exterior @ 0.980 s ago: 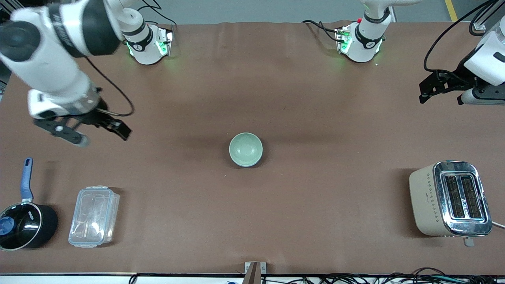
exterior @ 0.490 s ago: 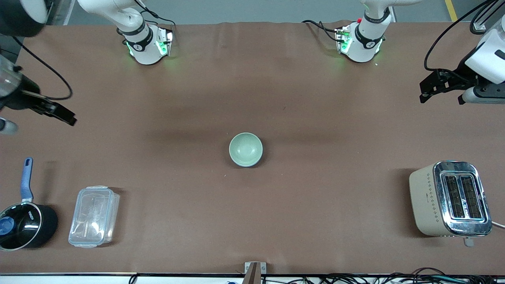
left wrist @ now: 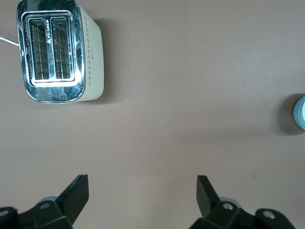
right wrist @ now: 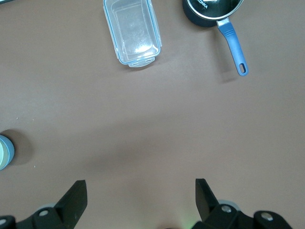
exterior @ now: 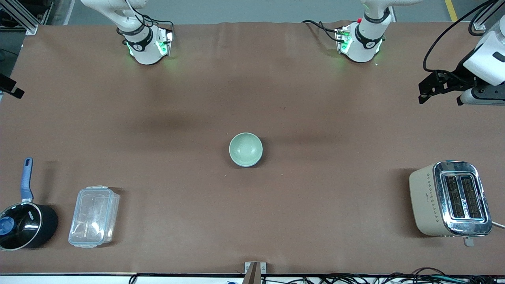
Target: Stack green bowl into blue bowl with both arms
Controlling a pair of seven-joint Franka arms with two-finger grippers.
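Observation:
The green bowl (exterior: 245, 148) sits nested in the blue bowl (exterior: 256, 161) at the middle of the table; only a thin blue edge shows round it. The stacked pair also shows at the edge of the left wrist view (left wrist: 299, 112) and of the right wrist view (right wrist: 4, 152). My left gripper (exterior: 440, 99) is open and empty, up over the table's left-arm end; its fingers (left wrist: 76, 191) stand wide apart. My right gripper (right wrist: 140, 200) is open and empty at the right-arm end; in the front view only one black finger (exterior: 14, 90) shows at the frame's edge.
A cream and chrome toaster (exterior: 449, 198) stands near the front camera at the left arm's end. A clear plastic box (exterior: 94, 216) and a black saucepan with a blue handle (exterior: 24, 224) stand near the front camera at the right arm's end.
My right arm has swung away from the table's middle toward its own end and nearly left the front view. The left arm and the bowls have not moved.

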